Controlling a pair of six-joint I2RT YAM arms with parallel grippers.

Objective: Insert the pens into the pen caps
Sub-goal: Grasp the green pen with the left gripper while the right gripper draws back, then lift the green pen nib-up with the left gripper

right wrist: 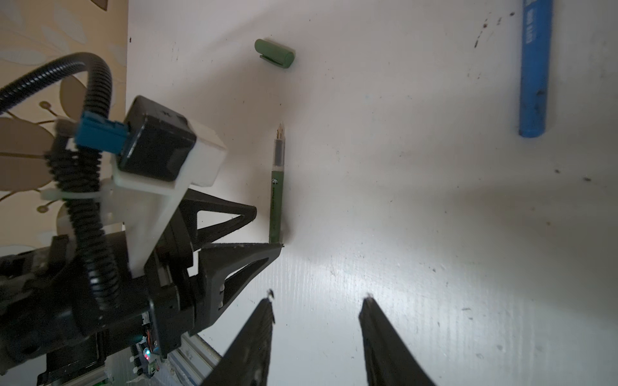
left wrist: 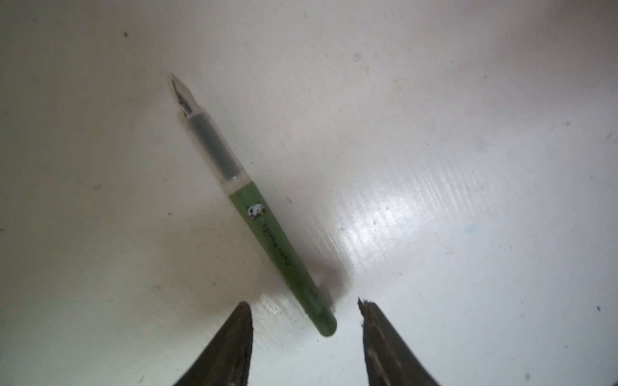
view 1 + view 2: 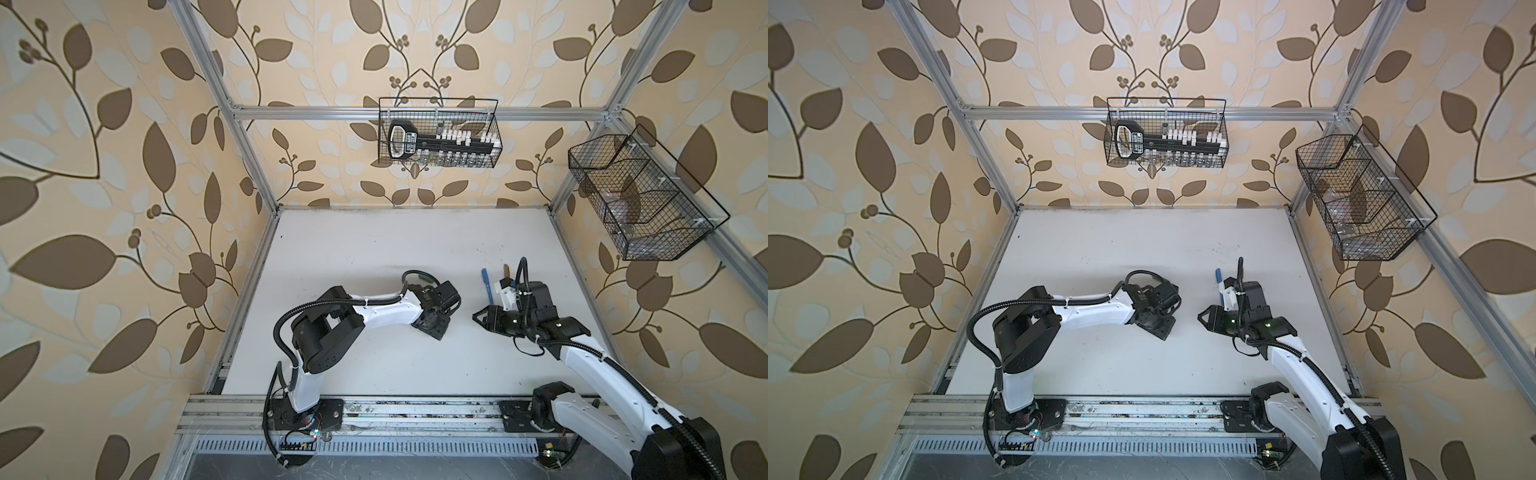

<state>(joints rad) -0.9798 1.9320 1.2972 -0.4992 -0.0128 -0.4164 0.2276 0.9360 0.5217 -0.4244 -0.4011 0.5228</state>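
A green pen (image 2: pixel 257 217) lies uncapped on the white table (image 2: pixel 468 167), its nib pointing away from my left gripper (image 2: pixel 303 302). That gripper is open, and the pen's butt end sits loose between its fingertips, touching neither. In the right wrist view the same green pen (image 1: pixel 276 200) lies in line with a green pen cap (image 1: pixel 275 53) a little beyond its nib. My right gripper (image 1: pixel 318 295) is open and empty, close beside the left one. A blue pen (image 3: pixel 487 286) and an orange-brown pen (image 3: pixel 506 271) lie just behind the right wrist.
Both arms meet near the middle of the table, with the left gripper (image 3: pixel 432 328) and right gripper (image 3: pixel 478 318) close together. A wire basket (image 3: pixel 438 133) hangs on the back wall, another wire basket (image 3: pixel 640 199) on the right wall. A metal rail (image 3: pixel 395 411) runs along the front edge.
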